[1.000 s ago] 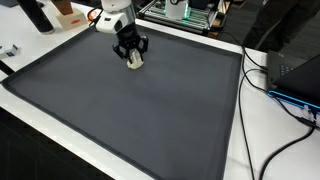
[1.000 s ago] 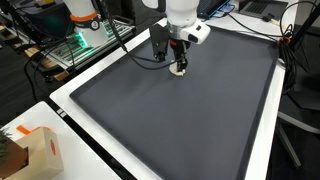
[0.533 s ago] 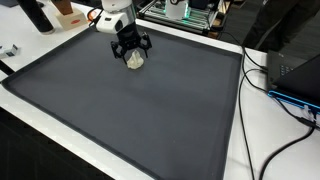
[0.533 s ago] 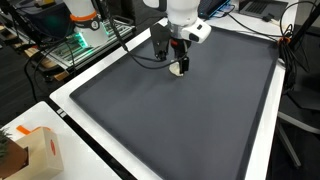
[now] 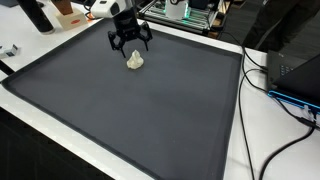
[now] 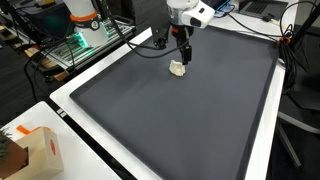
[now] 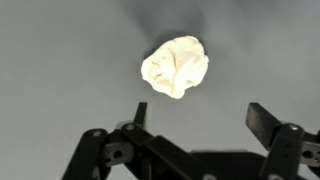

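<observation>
We list one crumpled white wad lying on the dark mat, with the claw released, hovering just above the wad.

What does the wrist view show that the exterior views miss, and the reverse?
Wrist view only: the creases of the crumpled white paper-like wad, ahead of the tool's open fingers. In an exterior view only: an orange-and-white cardboard carton near the dark grey mat's white border. Both: the wad lies on the mat, tool open and clear of it.
</observation>
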`<action>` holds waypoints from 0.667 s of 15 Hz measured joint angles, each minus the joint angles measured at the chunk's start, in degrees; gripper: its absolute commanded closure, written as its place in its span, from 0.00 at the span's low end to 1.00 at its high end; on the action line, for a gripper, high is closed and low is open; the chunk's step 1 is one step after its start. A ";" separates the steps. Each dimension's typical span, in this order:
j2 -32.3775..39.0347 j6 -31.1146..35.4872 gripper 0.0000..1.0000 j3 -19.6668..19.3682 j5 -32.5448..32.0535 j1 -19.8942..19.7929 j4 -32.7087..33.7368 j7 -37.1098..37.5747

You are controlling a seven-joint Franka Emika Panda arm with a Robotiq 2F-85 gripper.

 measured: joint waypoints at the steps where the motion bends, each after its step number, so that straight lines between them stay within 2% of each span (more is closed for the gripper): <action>1: -1.37 -0.54 0.00 0.50 2.98 -0.90 -0.59 -1.90; 5: -6.21 -3.00 0.00 0.70 20.54 -4.92 -2.99 -11.67; 10: -8.37 -7.05 0.00 -4.62 40.02 -7.62 -5.94 -20.69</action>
